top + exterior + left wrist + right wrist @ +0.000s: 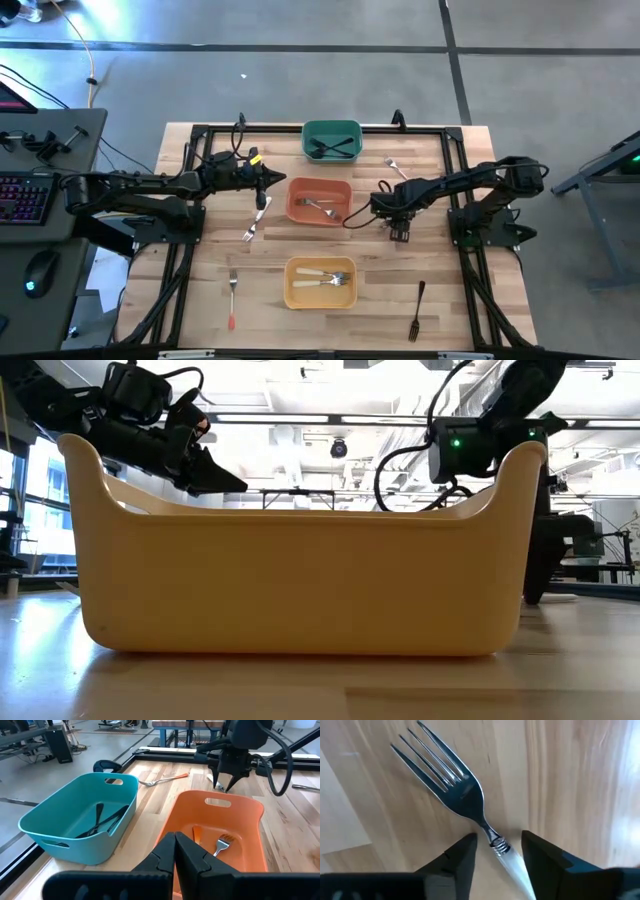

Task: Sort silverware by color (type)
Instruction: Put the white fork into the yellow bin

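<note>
A fork [452, 785] with a silver head and a pale handle lies flat on the wood table. My right gripper [498, 840] points down over it, open, with one finger on each side of the fork's neck and a gap showing at both. In the high view this gripper [400, 236] stands right of the orange bin [345, 190] and hides the fork. My left gripper [267, 183] hangs shut and holding nothing, left of the orange bin. The bin holds an orange-handled fork [222, 844]. Dark forks [102, 822] lie in the green bin [331, 127].
The yellow bin [295, 282] holds cream-handled pieces. Loose on the table lie a pale fork [252, 224], an orange-handled fork [231, 297], a dark fork [417, 310] and a fork [395, 166] at the far right. A black frame [455, 150] borders the table.
</note>
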Controlling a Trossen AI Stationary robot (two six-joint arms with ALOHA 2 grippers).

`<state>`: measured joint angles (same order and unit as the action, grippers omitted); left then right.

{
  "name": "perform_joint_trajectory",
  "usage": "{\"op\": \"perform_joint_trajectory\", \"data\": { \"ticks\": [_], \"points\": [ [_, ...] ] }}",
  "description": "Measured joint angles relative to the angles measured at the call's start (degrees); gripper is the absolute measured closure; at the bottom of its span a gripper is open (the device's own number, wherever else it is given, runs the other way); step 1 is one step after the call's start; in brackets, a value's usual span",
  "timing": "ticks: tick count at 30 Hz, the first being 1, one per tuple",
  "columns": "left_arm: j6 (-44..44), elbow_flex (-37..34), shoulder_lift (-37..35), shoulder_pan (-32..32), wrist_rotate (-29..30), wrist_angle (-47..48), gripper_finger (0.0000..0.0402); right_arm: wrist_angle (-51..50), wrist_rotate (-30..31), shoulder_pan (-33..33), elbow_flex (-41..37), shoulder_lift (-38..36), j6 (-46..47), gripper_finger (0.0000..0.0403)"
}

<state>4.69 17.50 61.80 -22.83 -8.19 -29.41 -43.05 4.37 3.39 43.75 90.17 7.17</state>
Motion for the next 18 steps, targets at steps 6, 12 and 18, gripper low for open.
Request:
{"op": "perform_joint_trajectory", "data": {
  "ticks": [6, 12, 18],
  "points": [
    [-0.1, 0.0, 0.0, 0.0, 0.0, 0.0, 0.0401, -0.5, -3.2, 1.1, 0.1, 0.0, 2.7, 0.0336],
    [-0.1, 0.0, 0.0, 0.0, 0.0, 0.0, 0.0401, -1.0, -6.2, 0.4, 0.6, 0.1, 6.0, 0.0389],
    [-0.1, 0.0, 0.0, 0.0, 0.0, 0.2, 0.0401, -4.1, -11.1, -4.0, 3.5, -1.0, 10.7, 0.0392]
  ]
}}
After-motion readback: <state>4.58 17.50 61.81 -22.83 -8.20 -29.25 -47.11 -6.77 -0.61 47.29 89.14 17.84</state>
